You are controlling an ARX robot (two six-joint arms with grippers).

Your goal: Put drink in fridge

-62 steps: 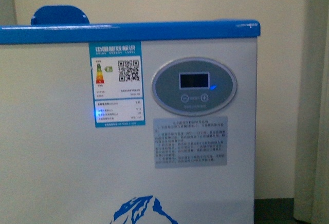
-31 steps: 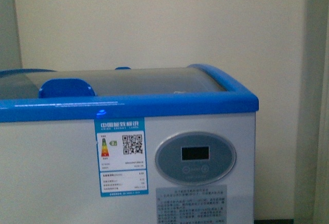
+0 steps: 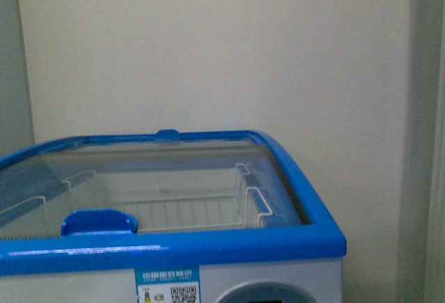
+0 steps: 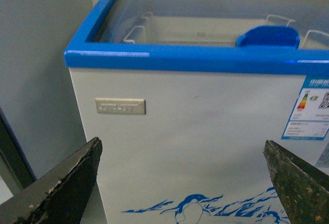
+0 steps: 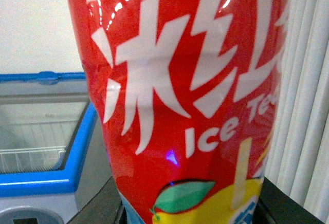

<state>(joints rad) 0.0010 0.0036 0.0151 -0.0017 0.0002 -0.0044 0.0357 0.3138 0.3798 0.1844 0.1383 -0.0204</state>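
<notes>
Task item: small plastic bottle with red white-lettered label [image 5: 180,95], upright, fills right wrist view; fridge behind it at left of frame. Right gripper [image 5: 190,211] clamped low on bottle body, dark fingers just visible at lower corners. Left gripper [image 4: 180,183] spread wide, empty, facing white chest fridge with blue rim [image 4: 180,59].

Judgement: bottle light, thin-walled, dents under hard squeeze; glossy label slippery. Hold mid-body, firm, not crushing.

Curved sliding glass lid [image 3: 153,167] looks shut; blue lid handle [image 3: 99,221] at lower left of front view.

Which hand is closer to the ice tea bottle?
Right. The right hand grips the ice tea bottle; the left hand is open, facing the fridge front, with no bottle in its view.
</notes>
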